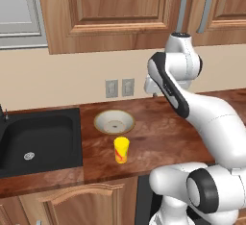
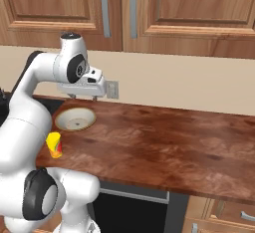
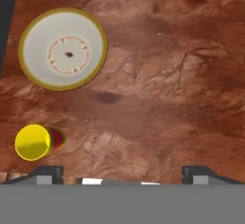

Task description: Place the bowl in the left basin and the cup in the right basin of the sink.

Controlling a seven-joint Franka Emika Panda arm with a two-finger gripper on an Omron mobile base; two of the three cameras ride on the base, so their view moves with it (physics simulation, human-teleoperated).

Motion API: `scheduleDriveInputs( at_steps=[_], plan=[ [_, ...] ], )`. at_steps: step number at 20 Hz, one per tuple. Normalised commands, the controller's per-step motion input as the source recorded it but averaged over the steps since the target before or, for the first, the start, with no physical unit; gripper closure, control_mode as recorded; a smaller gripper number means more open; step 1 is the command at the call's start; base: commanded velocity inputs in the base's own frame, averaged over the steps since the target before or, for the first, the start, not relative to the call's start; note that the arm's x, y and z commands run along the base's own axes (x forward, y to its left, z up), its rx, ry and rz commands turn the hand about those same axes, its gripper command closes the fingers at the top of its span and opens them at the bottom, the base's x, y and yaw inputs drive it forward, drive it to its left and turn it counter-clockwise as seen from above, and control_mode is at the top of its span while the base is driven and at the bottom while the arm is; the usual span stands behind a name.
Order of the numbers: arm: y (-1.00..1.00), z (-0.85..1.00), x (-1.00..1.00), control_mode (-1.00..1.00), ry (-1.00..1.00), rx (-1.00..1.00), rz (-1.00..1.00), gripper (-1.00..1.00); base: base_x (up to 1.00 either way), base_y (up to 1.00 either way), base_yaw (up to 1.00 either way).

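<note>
The bowl [image 1: 114,121] [image 2: 75,119] [image 3: 62,49], cream inside with a tan rim, rests upright on the wooden counter just right of the sink [image 1: 79,137]. In front of it, near the counter's front edge, stands the yellow cup [image 1: 121,150] [image 2: 55,145] [image 3: 33,141] with a red mark low on its side. The sink's black right basin [image 1: 41,140] has a silver drain and nothing in it; the left basin is cut off at the picture's edge. My gripper [image 2: 82,96] [image 3: 124,173] hangs open and empty above the counter, a little right of the bowl.
The wooden counter [image 1: 158,137] stretches far to the right of the bowl. Two wall outlets [image 1: 119,88] sit on the backsplash behind it, with upper cabinets overhead. A slim black faucet [image 1: 5,114] stands at the sink's back left.
</note>
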Motion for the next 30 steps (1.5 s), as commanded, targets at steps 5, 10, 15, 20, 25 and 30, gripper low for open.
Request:
scheduleDriveInputs(
  at_steps=[5,10,15,20,25,30],
  plan=[
    [0.04,-0.28,-0.08,-1.00,0.00,0.00,0.00,-1.00,0.00,0.00,0.00],
    [0.06,-0.25,-0.11,-1.00,0.00,0.00,0.00,-1.00,0.00,0.00,0.00],
    [0.04,-0.13,-0.05,-1.00,0.00,0.00,0.00,-1.00,0.00,0.00,0.00],
    [0.01,-0.04,-0.01,-1.00,0.00,0.00,0.00,-1.00,0.00,0.00,0.00],
    [0.00,0.00,0.00,-1.00,0.00,0.00,0.00,-1.00,0.00,0.00,0.00],
    [0.00,0.00,0.00,-1.00,0.00,0.00,0.00,-1.00,0.00,0.00,0.00]
  ],
)
